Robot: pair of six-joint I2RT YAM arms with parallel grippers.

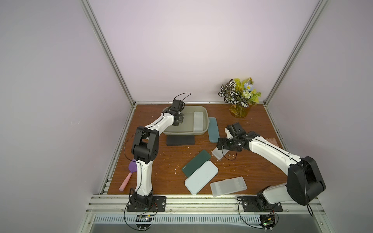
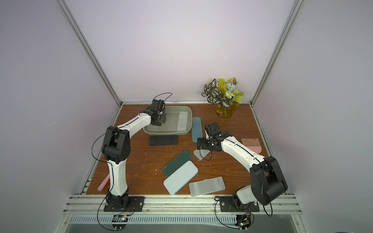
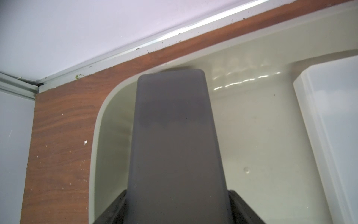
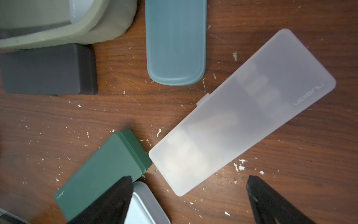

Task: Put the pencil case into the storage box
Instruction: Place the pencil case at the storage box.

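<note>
Low in a top view, a front frosted case [image 1: 228,186], a pale blue case [image 1: 201,177] and a dark green case [image 1: 195,165] lie clear of the work. Right of centre, the right gripper [image 4: 188,181] hangs wide open and empty over the angled frosted case [image 4: 242,112], likely the next pick. Above centre, a black case [image 1: 180,140] lies just before the storage box [image 1: 181,132] and a teal case [image 1: 213,129] just beside its right wall; neither blocks the way. The placing step is in hand: the left gripper [image 1: 179,119] clamps one end of the grey pencil case [image 3: 174,135] over the box's left half, apart from a white case [image 1: 198,121] along the right wall. Whether it touches the floor I cannot tell. Next it seems to need lowering flat, clear of the back wall, then releasing. A flower vase [image 1: 240,110] stands upper right, well apart.
</note>
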